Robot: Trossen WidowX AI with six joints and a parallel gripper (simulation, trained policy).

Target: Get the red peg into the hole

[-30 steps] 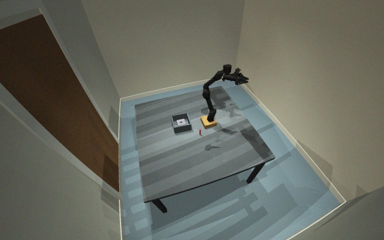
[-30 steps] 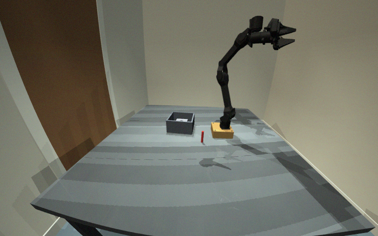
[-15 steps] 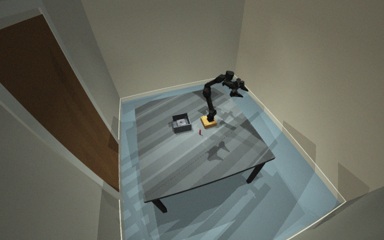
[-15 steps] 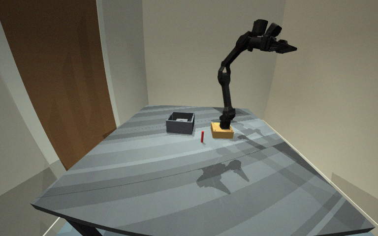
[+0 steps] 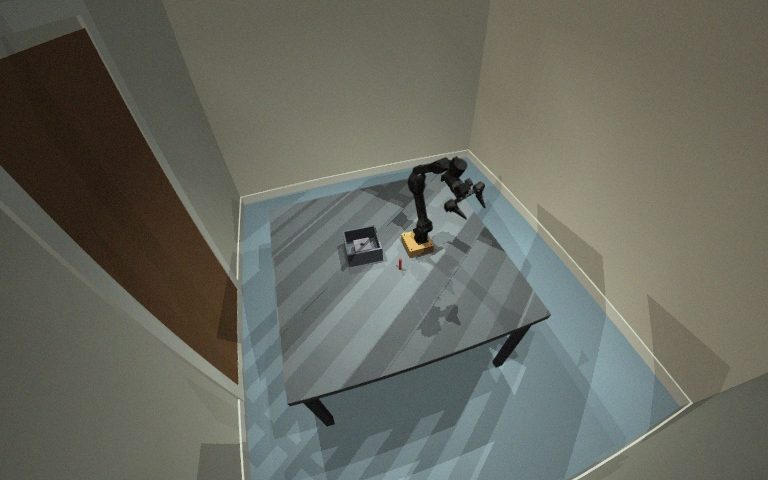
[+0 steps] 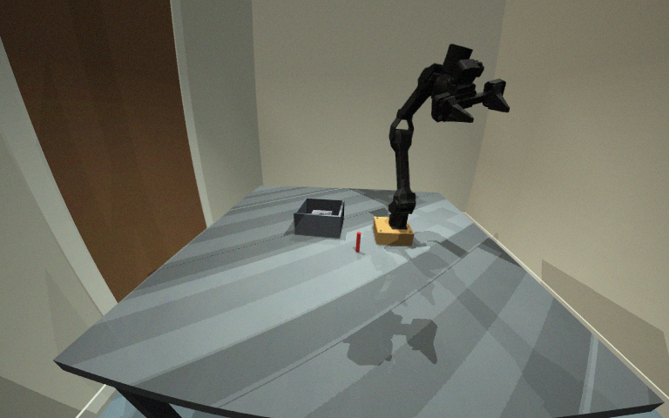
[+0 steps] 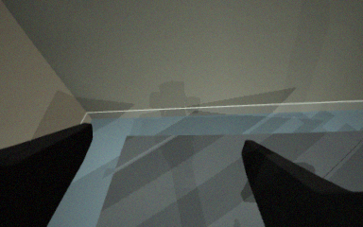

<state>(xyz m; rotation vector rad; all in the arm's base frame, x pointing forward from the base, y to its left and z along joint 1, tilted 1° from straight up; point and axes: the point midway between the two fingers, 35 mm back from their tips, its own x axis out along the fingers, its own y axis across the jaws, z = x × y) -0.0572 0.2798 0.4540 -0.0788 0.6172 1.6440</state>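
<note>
One Red Peg Upright on the Table, Gripper Wide Open Above

Farthest left in the top and exterior views, a brown door panel (image 5: 113, 186) (image 6: 98, 147) stands in the pale wall. Right of it, on the grey table (image 5: 339, 350) (image 6: 221, 340), sits the dark open box (image 5: 365, 258) (image 6: 318, 226), with the light plate (image 5: 357, 241) (image 6: 321, 212) at its bottom. A dark spot shows on the plate in the top view.

Next comes the red peg (image 5: 399, 264) (image 6: 358, 242), upright on the tabletop, outside the box, between it and the yellow base block (image 5: 411, 249) (image 6: 393, 239). From that block rises the black arm (image 5: 420, 206) (image 6: 402, 165), bending over toward the right.

At the far right end hangs the gripper (image 5: 474, 212) (image 6: 490, 115) (image 7: 169, 139), high above the table and well apart from the peg. Its fingers are spread almost as wide as they go, with nothing held between them. In the wrist view they frame tabletop, blue floor (image 7: 101, 147) and wall; neither peg nor box shows there.

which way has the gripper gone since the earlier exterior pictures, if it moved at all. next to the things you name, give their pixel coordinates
Yes. Against the yellow base block (image 5: 412, 249) (image 6: 393, 239), the open gripper (image 5: 474, 212) (image 6: 489, 115) (image 7: 169, 139) has come lower in the exterior view, its fingers now pointing more downward.
</note>
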